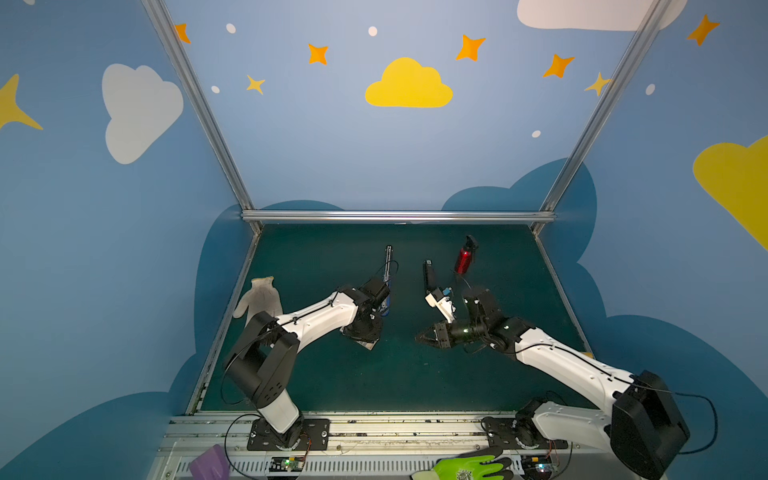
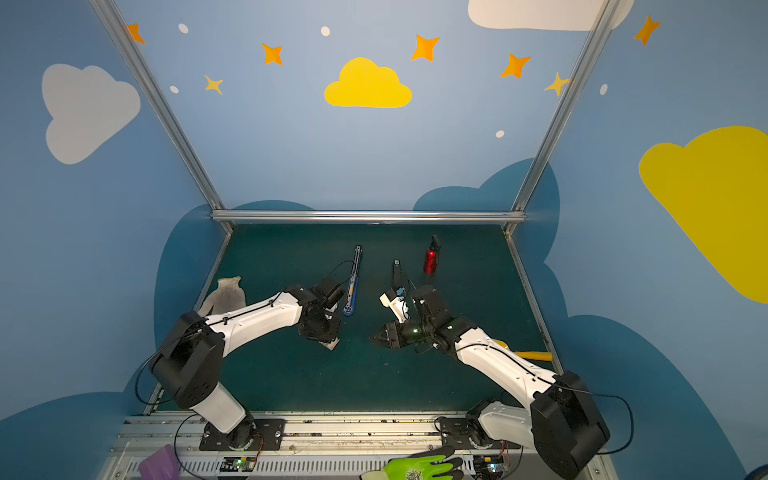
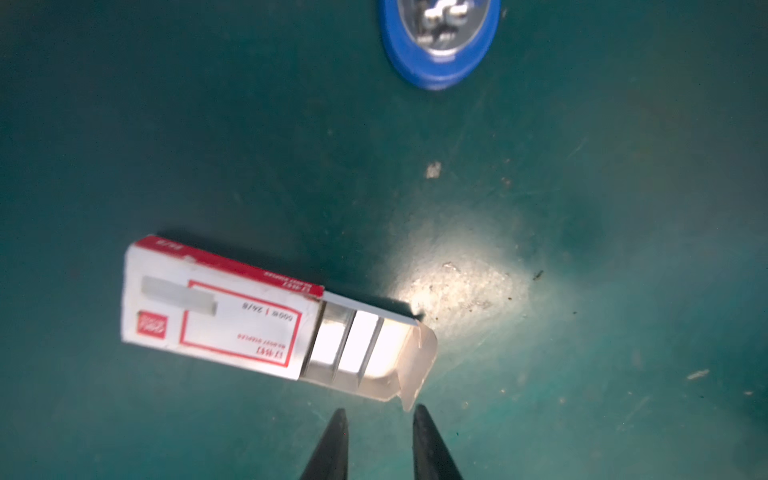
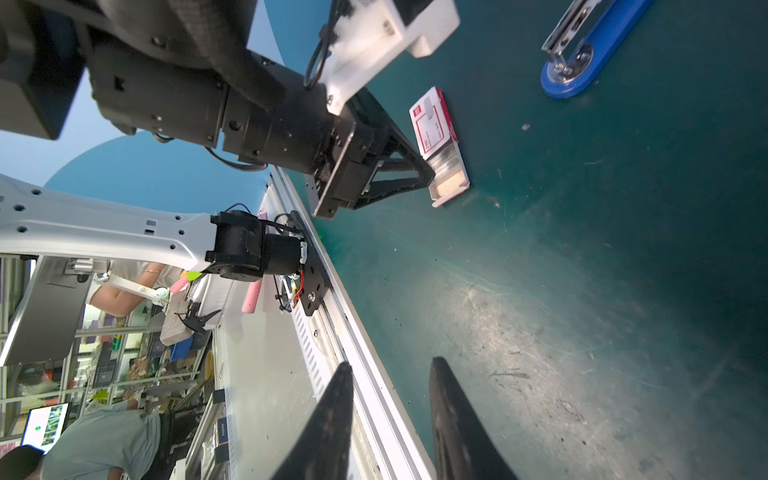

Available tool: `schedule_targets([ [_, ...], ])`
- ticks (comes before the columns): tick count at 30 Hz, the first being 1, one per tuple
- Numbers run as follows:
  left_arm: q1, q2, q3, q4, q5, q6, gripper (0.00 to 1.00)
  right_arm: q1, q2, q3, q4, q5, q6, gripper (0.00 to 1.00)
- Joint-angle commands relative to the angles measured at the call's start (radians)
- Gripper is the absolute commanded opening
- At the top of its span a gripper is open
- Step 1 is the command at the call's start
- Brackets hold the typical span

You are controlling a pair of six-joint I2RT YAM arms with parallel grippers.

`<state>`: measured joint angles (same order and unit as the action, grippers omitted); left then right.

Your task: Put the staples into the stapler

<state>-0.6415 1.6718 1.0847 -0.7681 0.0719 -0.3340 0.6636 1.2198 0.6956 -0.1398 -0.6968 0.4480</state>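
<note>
1. the staples (image 3: 216,316), in a white box with red edging, lie flat on the green table (image 3: 582,208). the inner tray is slid partway out, and silvery rows of staples show in it.
2. the left gripper (image 3: 380,411) points down at the tray's open end. its dark fingertips (image 3: 338,432) are parted by a narrow gap with nothing between them. they sit just beside the tray's end flap; whether they touch it cannot be made out.
3. in both top views the left arm hides most of the box, and only a pale corner shows under the wrist.
4. the stapler (image 1: 388,270), blue-based and opened out to its full length, lies on the table beyond the left gripper. it is near the box but apart from it, and the right wrist view shows its metal rail lifted off the blue base.
5. the right gripper (image 4: 391,363) hangs low over bare table near the middle, turned side-on toward the box. its jaws are parted and empty, and it is near the box without touching it.
6. a red bottle (image 1: 464,257) with a black top sits toward the back right. a slim black item (image 1: 428,274), too small to identify, lies between the bottle and the stapler.
7. a white glove (image 1: 259,297) rests at the table's left edge, and a green glove (image 1: 469,467) lies on the front rail.
</note>
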Motion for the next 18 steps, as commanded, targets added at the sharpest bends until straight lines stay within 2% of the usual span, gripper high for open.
schedule_targets([
  [1,0.004,0.026,0.024,-0.026,0.003,0.037,0.26,0.008,0.017,0.029,0.022,0.014,0.002,0.32],
  [9,0.003,0.072,0.025,0.001,0.012,0.035,0.23,0.01,0.029,0.045,-0.006,0.026,-0.009,0.31],
  [18,0.002,0.097,0.033,0.004,-0.026,0.038,0.22,0.01,0.027,0.048,-0.015,0.023,-0.013,0.3],
])
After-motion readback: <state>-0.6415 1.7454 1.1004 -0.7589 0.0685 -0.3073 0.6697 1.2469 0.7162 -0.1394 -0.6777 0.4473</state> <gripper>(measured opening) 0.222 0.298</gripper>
